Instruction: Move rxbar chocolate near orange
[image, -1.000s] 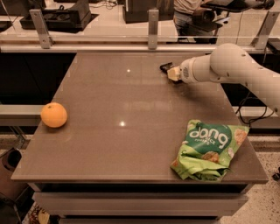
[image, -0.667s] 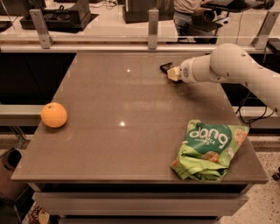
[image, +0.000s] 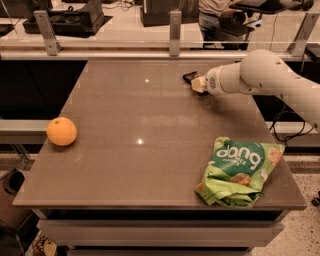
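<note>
gripper (image: 196, 84) hasn't budged, far right of table (image: 150, 170) | grip: we can't tell | bar (image: 188, 76) at its tip, well apart from orange (image: 61, 131) | carry not started imo

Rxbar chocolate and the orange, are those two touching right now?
Apart. The camera view shows the orange at the left edge and the rxbar chocolate far across by the gripper at the back, with bare table between them.

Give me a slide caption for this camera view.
Robot's pincer at a dark snack bar on the table's far side; orange at the left edge, green bag front right.
</note>
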